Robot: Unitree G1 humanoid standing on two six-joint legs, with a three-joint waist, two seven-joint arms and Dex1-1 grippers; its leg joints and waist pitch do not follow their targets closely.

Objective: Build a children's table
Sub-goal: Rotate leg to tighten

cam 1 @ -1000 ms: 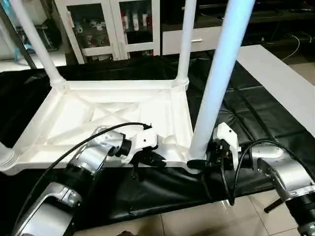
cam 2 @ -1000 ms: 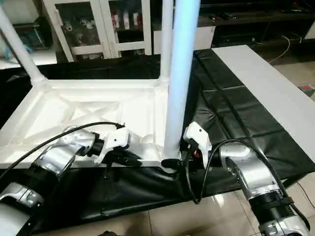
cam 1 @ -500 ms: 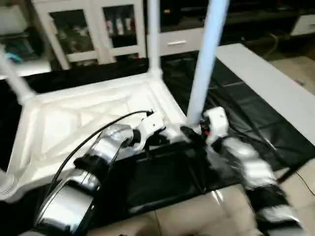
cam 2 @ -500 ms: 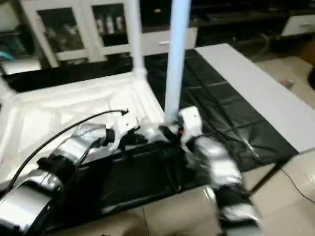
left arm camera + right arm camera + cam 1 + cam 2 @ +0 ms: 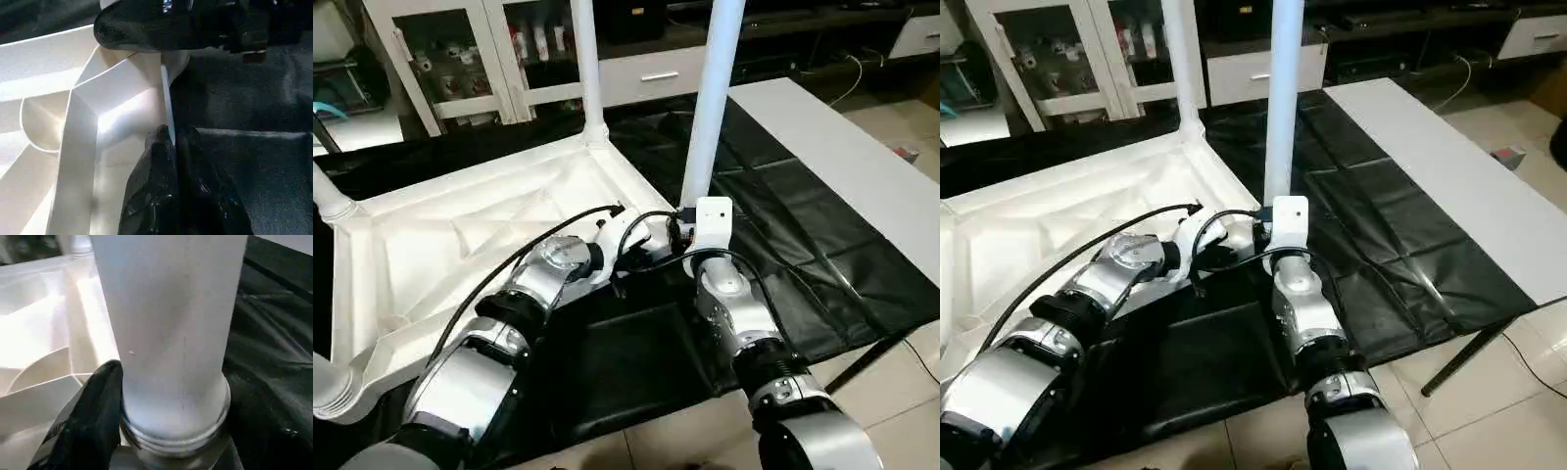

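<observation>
Now left hand [image 5: 171, 147] pinches tabletop rim [image 5: 165, 93]; right hand [image 5: 161, 431] clasps upright leg [image 5: 168, 318].

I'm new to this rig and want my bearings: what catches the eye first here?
The upturned white table top lies on the black-draped table, white legs rising from its corners. Both hands meet at its near right corner: the right hand grips the leg just above its socket, and the left hand pinches the top's rim.

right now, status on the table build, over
Left tool pinched on the table top rim. Right tool around the near leg at its corner socket; grip unclear. All four legs standing. Nothing in the way.
</observation>
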